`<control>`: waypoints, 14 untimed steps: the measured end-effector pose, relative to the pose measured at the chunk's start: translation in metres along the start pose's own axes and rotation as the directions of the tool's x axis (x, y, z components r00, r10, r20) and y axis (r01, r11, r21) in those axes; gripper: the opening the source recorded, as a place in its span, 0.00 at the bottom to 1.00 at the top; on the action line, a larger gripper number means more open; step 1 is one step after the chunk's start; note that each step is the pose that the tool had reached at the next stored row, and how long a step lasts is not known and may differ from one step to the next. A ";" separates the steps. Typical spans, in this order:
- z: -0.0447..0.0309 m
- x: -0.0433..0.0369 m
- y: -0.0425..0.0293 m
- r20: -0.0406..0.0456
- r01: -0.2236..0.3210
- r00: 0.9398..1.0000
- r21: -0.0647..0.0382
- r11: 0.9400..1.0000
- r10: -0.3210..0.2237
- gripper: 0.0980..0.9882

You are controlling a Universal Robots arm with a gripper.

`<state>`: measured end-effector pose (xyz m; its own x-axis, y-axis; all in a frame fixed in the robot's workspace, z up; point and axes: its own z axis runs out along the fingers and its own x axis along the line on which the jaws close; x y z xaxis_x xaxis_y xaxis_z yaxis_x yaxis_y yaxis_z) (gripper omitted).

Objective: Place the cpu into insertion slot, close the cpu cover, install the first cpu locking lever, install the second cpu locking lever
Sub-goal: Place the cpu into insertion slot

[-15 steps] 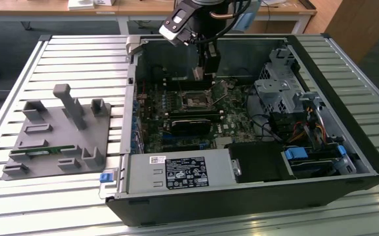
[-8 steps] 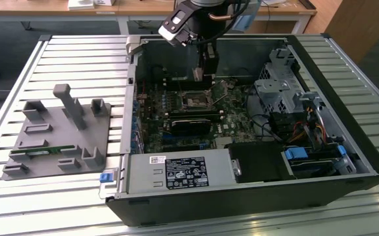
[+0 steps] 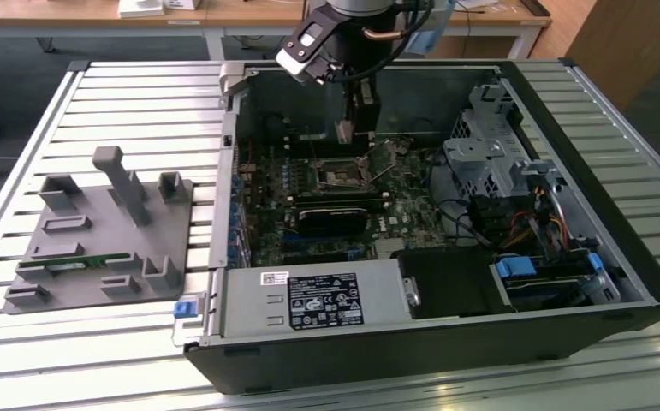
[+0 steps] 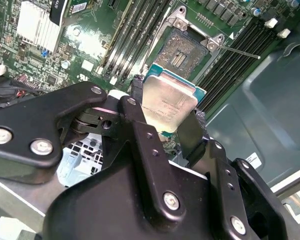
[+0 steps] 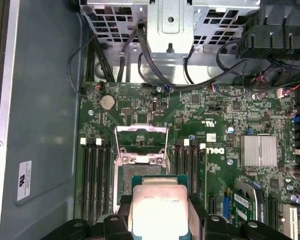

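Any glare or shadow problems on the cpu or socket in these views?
First wrist view: glare washes out the cpu face, while the insertion slot has none. Second wrist view: the cpu face shines in the gripper, and a hot spot bleaches the green board. Exterior view: the inside of the computer case is dim.

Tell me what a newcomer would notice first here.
The gripper holds the cpu, its pale metal face bright, over the green board. Close by lies the empty insertion slot, with the cpu cover swung open. In the exterior view the arm reaches into the open computer case.
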<state>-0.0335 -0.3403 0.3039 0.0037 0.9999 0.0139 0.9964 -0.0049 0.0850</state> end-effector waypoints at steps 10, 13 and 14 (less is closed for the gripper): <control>0.0053 -0.0001 -0.0004 -0.002 0.000 1.000 0.000 1.000 0.000 0.48; 0.0063 -0.0001 -0.0005 -0.002 0.000 1.000 0.000 1.000 0.000 0.48; 0.0066 -0.0001 -0.0005 -0.002 0.000 1.000 0.000 1.000 0.000 0.48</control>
<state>-0.0334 -0.3403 0.2973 0.0037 0.9999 0.0158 0.9964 -0.0050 0.0849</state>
